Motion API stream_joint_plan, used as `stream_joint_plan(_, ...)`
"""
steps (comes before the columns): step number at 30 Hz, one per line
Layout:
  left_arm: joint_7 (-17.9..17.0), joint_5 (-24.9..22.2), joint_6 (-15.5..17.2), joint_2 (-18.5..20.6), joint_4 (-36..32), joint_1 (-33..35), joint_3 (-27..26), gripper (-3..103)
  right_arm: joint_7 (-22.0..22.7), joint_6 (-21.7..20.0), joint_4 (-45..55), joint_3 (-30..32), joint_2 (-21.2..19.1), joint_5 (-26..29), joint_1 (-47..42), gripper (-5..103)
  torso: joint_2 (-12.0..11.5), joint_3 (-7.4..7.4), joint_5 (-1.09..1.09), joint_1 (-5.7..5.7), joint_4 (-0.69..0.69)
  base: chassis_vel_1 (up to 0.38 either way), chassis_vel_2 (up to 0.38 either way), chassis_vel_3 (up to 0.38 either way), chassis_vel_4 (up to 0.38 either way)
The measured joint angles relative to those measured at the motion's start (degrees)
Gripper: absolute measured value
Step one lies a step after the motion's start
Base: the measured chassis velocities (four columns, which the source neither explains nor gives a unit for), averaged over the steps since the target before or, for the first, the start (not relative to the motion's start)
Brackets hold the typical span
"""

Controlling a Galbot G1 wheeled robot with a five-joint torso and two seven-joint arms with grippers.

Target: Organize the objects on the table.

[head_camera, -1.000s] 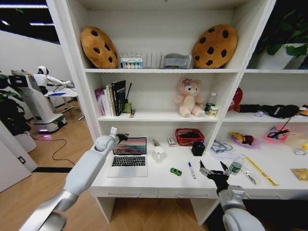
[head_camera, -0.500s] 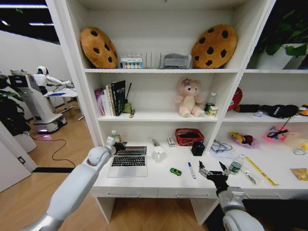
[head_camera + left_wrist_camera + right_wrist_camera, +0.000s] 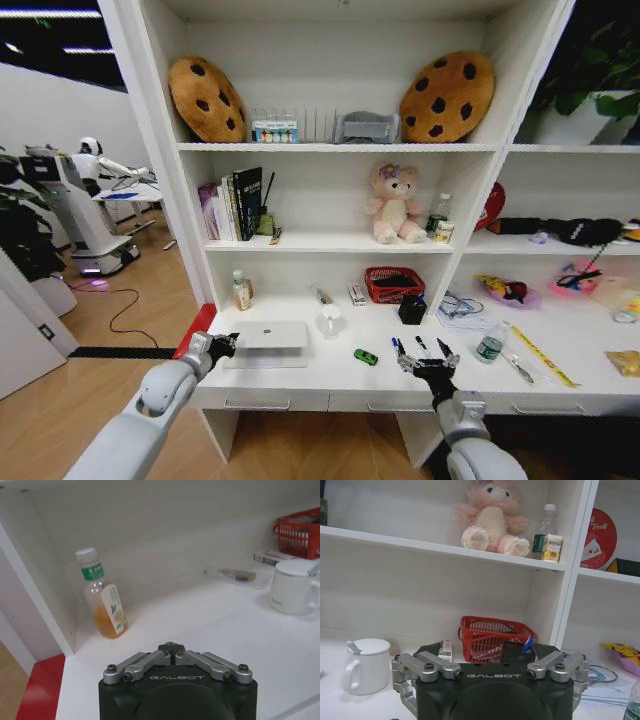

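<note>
I note the laptop (image 3: 268, 336) half-closed, left gripper (image 3: 222, 345) closed empty at its left edge; right gripper (image 3: 428, 362), spread empty, beyond its right side.

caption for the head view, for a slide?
Left gripper at the half-closed silver laptop; right gripper open over the white desk near a pen.

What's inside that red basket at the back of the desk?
The red wire basket holds something dark and flat; the right wrist view shows a blue bit beside it. Its walls hide the bottom.
</note>
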Motion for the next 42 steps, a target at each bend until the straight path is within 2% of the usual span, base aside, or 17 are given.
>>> stream_joint_plan(5,-1.44,-1.99,-1.94,-0.93,-0.07,-2.65,0.85,0,0.02,0.02,0.33,0.74,-0.18,0.41,-0.26,100,0.00,0.00,0.00,0.00,-0.01,0.000,0.000,0.000,0.000)
stream_joint_plan(7,-3.10,-4.26,-6.95,-2.11,0.42,-4.49,1.31,0,0.14,0.10,0.69,1.12,-0.18,0.69,-0.47,100,0.00,0.01,0.01,0.00,-0.01,0.000,0.000,0.000,0.000)
stream_joint_plan(8,-3.99,-5.23,-12.34,-3.09,0.88,-4.88,1.17,0,0.25,0.10,0.95,1.23,-0.16,0.83,-0.50,100,0.00,0.00,0.00,0.01,-0.01,0.000,0.000,0.000,0.000)
stream_joint_plan(11,-4.46,-5.47,-14.72,-3.56,0.97,-4.84,0.85,0,0.31,0.10,1.07,1.28,-0.16,0.90,-0.46,100,0.00,0.01,0.01,0.00,-0.01,0.000,0.000,0.000,0.000)
stream_joint_plan(14,-9.60,-7.55,-23.88,-5.81,0.23,-1.89,-1.85,0,0.54,-0.46,1.26,1.14,-0.03,1.18,0.40,100,0.00,0.00,0.00,0.01,0.02,0.000,0.000,0.000,0.000)
stream_joint_plan(15,-9.60,-7.55,-23.88,-5.81,0.23,-1.89,-1.85,0,0.54,-0.46,1.26,1.14,-0.03,1.18,0.40,100,0.00,0.00,0.00,0.01,0.02,0.000,0.000,0.000,0.000)
stream_joint_plan(16,-11.15,-7.82,-25.81,-6.52,-0.26,-0.48,-2.85,0,0.57,-0.62,1.26,0.99,0.13,1.21,0.76,100,0.00,0.00,0.00,0.00,0.02,0.000,0.000,0.000,0.000)
stream_joint_plan(20,-13.43,-7.83,-27.15,-7.46,-2.27,2.93,-4.42,0,0.62,-0.84,1.26,0.81,0.40,1.22,1.18,100,0.00,0.00,0.00,0.01,0.01,0.000,0.000,0.000,0.000)
stream_joint_plan(22,-14.98,-7.65,-27.36,-8.02,-5.31,7.49,-5.65,-3,0.64,-0.97,1.70,0.81,0.66,1.24,1.14,100,0.00,0.00,0.00,0.01,0.01,0.000,0.000,0.000,0.000)
stream_joint_plan(26,-14.73,-6.91,-26.78,-8.51,-8.53,13.36,-7.51,7,0.74,-1.05,2.42,1.20,0.78,1.43,0.51,100,0.00,0.00,-0.01,0.01,0.01,0.000,0.000,0.000,0.000)
stream_joint_plan(28,-12.18,-5.43,-26.37,-8.57,-11.78,18.47,-9.75,23,0.81,-1.00,3.01,1.82,0.69,1.62,-0.36,100,0.00,0.00,0.00,0.00,0.02,0.000,0.000,0.000,0.000)
stream_joint_plan(30,-11.31,-4.82,-26.32,-8.58,-13.58,20.74,-10.80,29,0.83,-0.89,3.27,2.06,0.69,1.62,-0.79,100,0.00,0.00,0.00,0.00,0.01,0.000,0.000,0.000,0.000)
stream_joint_plan(31,-10.17,-4.49,-26.20,-9.42,-17.74,25.11,-13.73,45,0.85,-0.78,3.99,1.93,1.19,1.54,-1.41,100,0.00,0.00,0.00,0.00,0.01,0.000,0.000,0.000,0.000)
stream_joint_plan(32,-10.17,-4.49,-26.20,-9.42,-17.74,25.11,-13.73,45,0.85,-0.78,3.99,1.93,1.19,1.54,-1.41,100,0.00,0.00,0.00,0.00,0.01,0.000,0.000,0.000,0.000)
stream_joint_plan(35,-8.56,-4.43,-26.42,-9.66,-19.77,27.45,-15.72,61,0.85,-0.78,4.87,1.54,1.59,1.19,-1.85,100,0.00,0.00,0.01,0.00,0.01,0.000,0.000,0.000,0.000)
stream_joint_plan(37,-7.79,-4.42,-26.44,-9.59,-20.12,27.94,-16.19,61,0.84,-0.81,5.31,1.57,1.61,1.18,-2.13,100,0.00,0.00,0.00,0.00,0.01,0.000,0.000,0.000,0.000)
stream_joint_plan(42,-6.59,-3.78,-26.80,-10.06,-20.36,28.85,-16.44,83,0.86,-0.88,7.01,2.62,1.29,1.32,-3.46,100,0.00,0.00,0.00,0.01,0.00,0.000,0.000,0.000,0.000)
